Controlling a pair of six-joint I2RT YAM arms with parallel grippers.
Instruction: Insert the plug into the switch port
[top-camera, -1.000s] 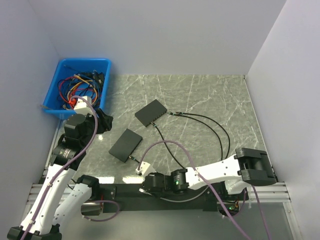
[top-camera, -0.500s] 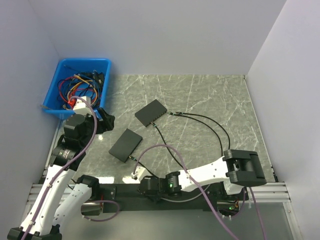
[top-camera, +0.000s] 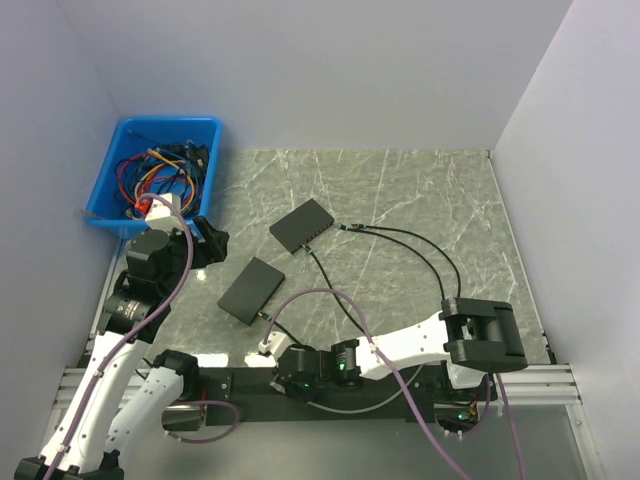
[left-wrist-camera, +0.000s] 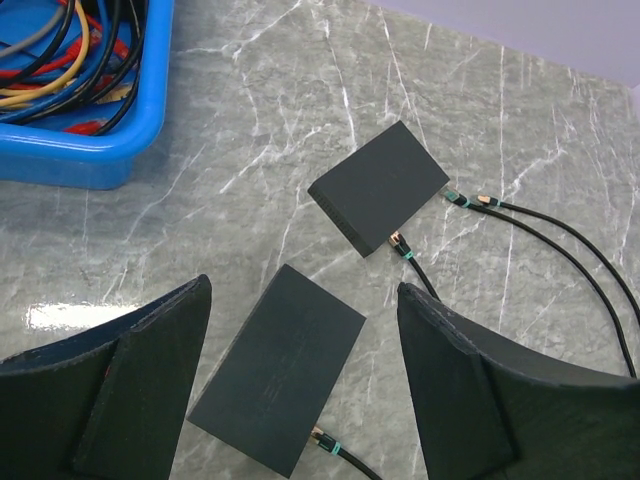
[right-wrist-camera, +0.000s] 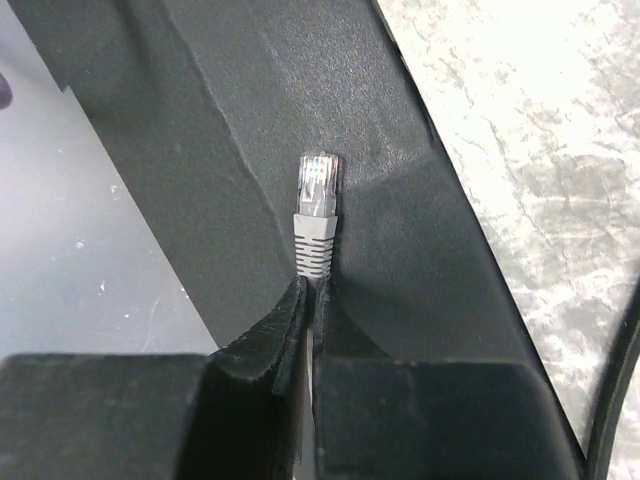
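Observation:
A clear plug (right-wrist-camera: 318, 185) with a grey boot sticks out past my right gripper (right-wrist-camera: 310, 285), which is shut on the cable just behind the boot. In the top view the plug (top-camera: 265, 347) sits at the table's near edge, over the black base rail (top-camera: 232, 381), with my right gripper (top-camera: 277, 357) behind it. Two black switches lie on the marble: the near switch (top-camera: 252, 290) (left-wrist-camera: 280, 385) and the far switch (top-camera: 302, 224) (left-wrist-camera: 378, 185). My left gripper (top-camera: 207, 240) (left-wrist-camera: 305, 290) hovers open above the near switch, touching nothing.
A blue bin (top-camera: 165, 170) (left-wrist-camera: 90, 150) of tangled cables stands at the back left. Black cables (top-camera: 440, 270) run from both switches, and two loose plugs (left-wrist-camera: 470, 200) lie beside the far switch. A purple cable (top-camera: 330, 295) loops over my right arm.
My right arm has swung left and back toward the table's near edge, and its jaws have closed on the plug's cable. My left gripper has opened wider and stayed nearly in place.

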